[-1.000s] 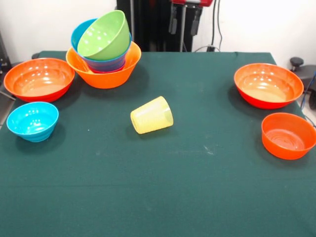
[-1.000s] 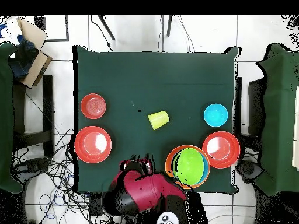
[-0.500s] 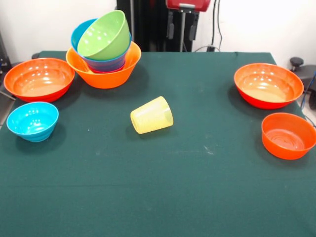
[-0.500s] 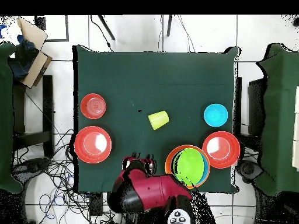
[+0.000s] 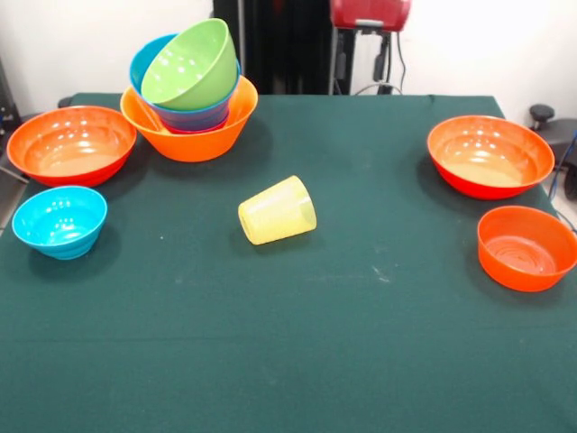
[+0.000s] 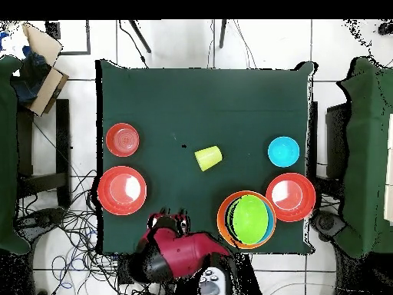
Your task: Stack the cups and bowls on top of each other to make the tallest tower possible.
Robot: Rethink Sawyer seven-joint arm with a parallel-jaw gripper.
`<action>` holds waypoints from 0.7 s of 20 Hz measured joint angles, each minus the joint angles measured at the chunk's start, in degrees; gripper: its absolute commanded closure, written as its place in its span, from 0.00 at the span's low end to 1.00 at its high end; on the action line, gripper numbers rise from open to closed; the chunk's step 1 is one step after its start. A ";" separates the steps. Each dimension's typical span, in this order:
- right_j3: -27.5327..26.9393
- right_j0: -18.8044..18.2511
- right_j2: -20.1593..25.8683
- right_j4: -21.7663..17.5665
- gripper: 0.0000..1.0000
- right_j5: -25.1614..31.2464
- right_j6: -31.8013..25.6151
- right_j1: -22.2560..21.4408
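The tower [image 5: 189,126] stands at the far left: a wide light-orange bowl holding a blue one and a tilted lime green bowl [image 5: 189,65]; from above the tower [image 6: 246,219] shows near the table's edge. The pale-yellow cup [image 5: 277,210] lies on its side mid-table, also seen from above as the cup [image 6: 208,157]. Loose bowls: a cyan bowl [image 5: 59,221], a large red-orange bowl [image 5: 71,144], another large bowl [image 5: 489,155] and a small orange bowl [image 5: 526,247]. My gripper [image 5: 363,61] hangs open and empty above the far table edge, away from every bowl.
The green cloth table [image 5: 361,343] ends close behind the tower. In the overhead view the red arm [image 6: 176,257] sits at the table's bottom edge. A cardboard box [image 6: 38,65] rests beside a side table at upper left, and cables lie on the floor.
The gripper has shifted sideways along the far table edge, to the right in the front view. The cup and all bowls have stayed put.
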 measured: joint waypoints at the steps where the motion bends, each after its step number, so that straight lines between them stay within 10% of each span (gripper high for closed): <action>1: 0.03 0.82 -0.11 0.28 0.00 -0.01 0.00 0.01; 14: 0.85 8.79 -0.37 7.92 0.00 2.56 0.00 -4.72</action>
